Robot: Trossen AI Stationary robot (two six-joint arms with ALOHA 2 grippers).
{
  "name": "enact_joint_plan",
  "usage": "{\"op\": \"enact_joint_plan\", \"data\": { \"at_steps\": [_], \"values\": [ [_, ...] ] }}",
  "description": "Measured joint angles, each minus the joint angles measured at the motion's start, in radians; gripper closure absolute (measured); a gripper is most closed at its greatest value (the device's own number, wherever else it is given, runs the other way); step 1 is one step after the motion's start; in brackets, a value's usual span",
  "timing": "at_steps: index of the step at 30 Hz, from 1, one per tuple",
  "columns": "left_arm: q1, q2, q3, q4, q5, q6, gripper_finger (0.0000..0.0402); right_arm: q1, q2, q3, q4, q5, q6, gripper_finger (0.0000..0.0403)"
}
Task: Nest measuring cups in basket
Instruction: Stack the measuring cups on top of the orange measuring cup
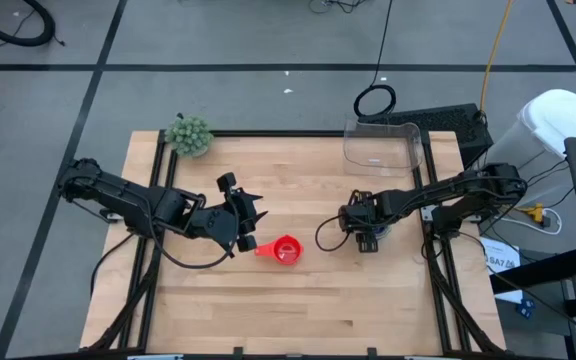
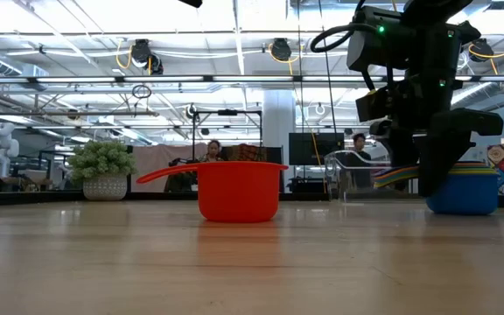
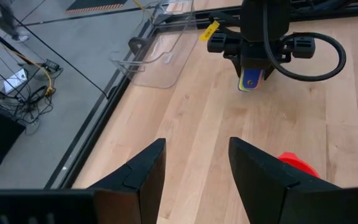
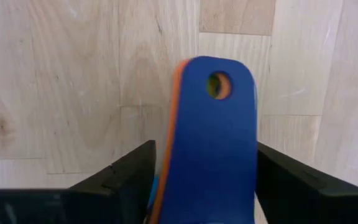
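Nested cup stack [image 4: 210, 149] btwn right gripper [image 4: 201, 180] fingers, red cup [image 1: 286, 250] beside left gripper [image 1: 251, 226]

Table [image 1: 298, 300] was pale matt wood (visible grain); red cup [image 2: 237, 189] glossy plastic, basket [image 1: 383, 145] clear smooth plastic.

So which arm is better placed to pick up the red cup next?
Left, probably. The left gripper is open right beside the red cup. The right gripper sits farther off over the nested stack of cups, its fingers straddling the blue handle.
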Motion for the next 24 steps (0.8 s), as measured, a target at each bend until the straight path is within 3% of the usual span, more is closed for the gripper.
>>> {"op": "enact_joint_plan", "data": {
  "at_steps": [11, 24],
  "values": [
    [0.0, 0.0, 0.0, 0.0, 0.0, 0.001, 0.0222, 0.0, 0.0, 0.0, 0.0, -0.027, 0.003, 0.0235],
    [0.0, 0.0, 0.0, 0.0, 0.0, 0.003, 0.0222, 0.0, 0.0, 0.0, -0.013, -0.023, 0.003, 0.0256]
  ]
}}
